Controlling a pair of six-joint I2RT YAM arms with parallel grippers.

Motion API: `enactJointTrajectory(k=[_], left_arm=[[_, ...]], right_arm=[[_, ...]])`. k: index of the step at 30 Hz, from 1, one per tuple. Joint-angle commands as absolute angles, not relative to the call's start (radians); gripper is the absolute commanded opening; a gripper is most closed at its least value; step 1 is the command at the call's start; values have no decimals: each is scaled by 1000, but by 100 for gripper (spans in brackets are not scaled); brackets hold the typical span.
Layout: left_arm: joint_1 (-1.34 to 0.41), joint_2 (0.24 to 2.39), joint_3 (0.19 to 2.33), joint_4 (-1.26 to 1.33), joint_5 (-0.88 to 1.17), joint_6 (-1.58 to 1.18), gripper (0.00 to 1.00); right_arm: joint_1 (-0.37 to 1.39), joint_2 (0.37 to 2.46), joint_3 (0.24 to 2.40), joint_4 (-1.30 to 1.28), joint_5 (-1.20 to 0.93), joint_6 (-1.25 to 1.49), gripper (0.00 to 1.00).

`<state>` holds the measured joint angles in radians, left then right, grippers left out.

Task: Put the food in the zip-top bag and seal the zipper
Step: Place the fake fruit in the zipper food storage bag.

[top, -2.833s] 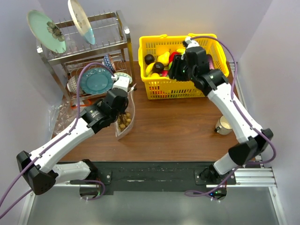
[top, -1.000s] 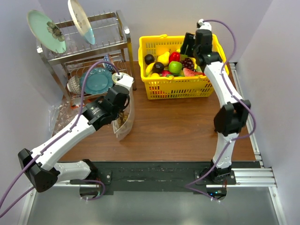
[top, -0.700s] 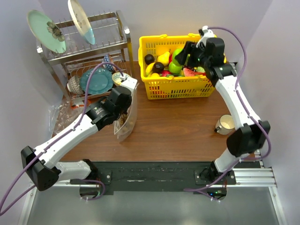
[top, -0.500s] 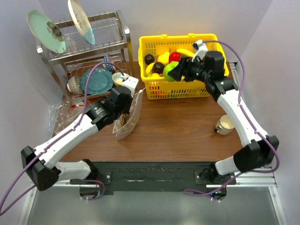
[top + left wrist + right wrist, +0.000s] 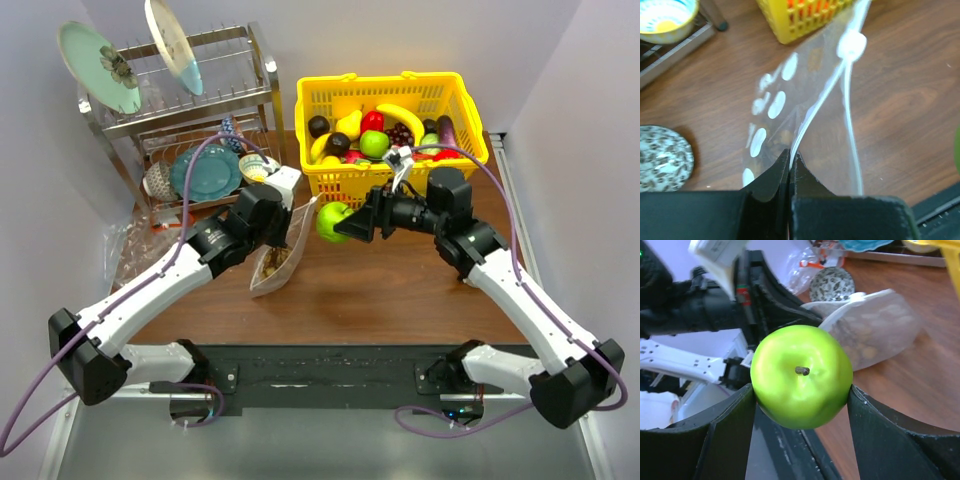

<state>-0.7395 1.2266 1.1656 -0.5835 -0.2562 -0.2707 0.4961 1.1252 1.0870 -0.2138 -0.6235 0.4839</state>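
**Green apple held at the bag mouth**

The left gripper (image 5: 790, 159) is pressed together on the top edge of the clear plastic zip-top bag (image 5: 280, 262), pinching it at the thin press-strip zipper (image 5: 821, 102). The bag hangs tilted from that grip, with its lower end on the brown wooden worktop (image 5: 400, 290). In the left wrist view the two sides of the strip stand apart, so the mouth is partly open. A cluster of small tan-brown balls (image 5: 272, 268) lies low inside the bag.

The right gripper (image 5: 352, 226) clamps a green apple-like ball (image 5: 333, 221) between its fingers. It is held in the air just beside the bag's upper edge; I cannot tell whether they touch.

A second green apple-like ball (image 5: 374, 145) and a red round fruit (image 5: 372, 121) sit in the yellow plastic basket (image 5: 380, 192).
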Motion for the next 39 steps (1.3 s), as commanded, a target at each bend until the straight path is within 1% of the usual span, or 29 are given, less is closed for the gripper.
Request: enactJointTrajectory(k=[1,5,9,16,23,30,39], left_arm=[[-733,1236,1120,-502,-117,-351,0],[-733,1256,1088,-454,-25,-396,0],[-733,1285,1071,-420,27,-423,0],[-735,1302,1072,-394,51,-440,0],[-733,1313,1085,-391,67,-457,0],[-733,1307,1111,-410,49,-460,0],[-730,1272,1149,-433,51,-468,0]], right_arm=[[512,1046,1042,-94,-667,575,35],[514,1003,976,-68,-647,639,34],[525,970,898,38,-646,724,33],[574,951,781,143,-578,804,33],[669,1020,778,104,-489,764,31],[683,1038,793,-41,-321,719,32],[686,1062,732,-5,-293,753,32]])
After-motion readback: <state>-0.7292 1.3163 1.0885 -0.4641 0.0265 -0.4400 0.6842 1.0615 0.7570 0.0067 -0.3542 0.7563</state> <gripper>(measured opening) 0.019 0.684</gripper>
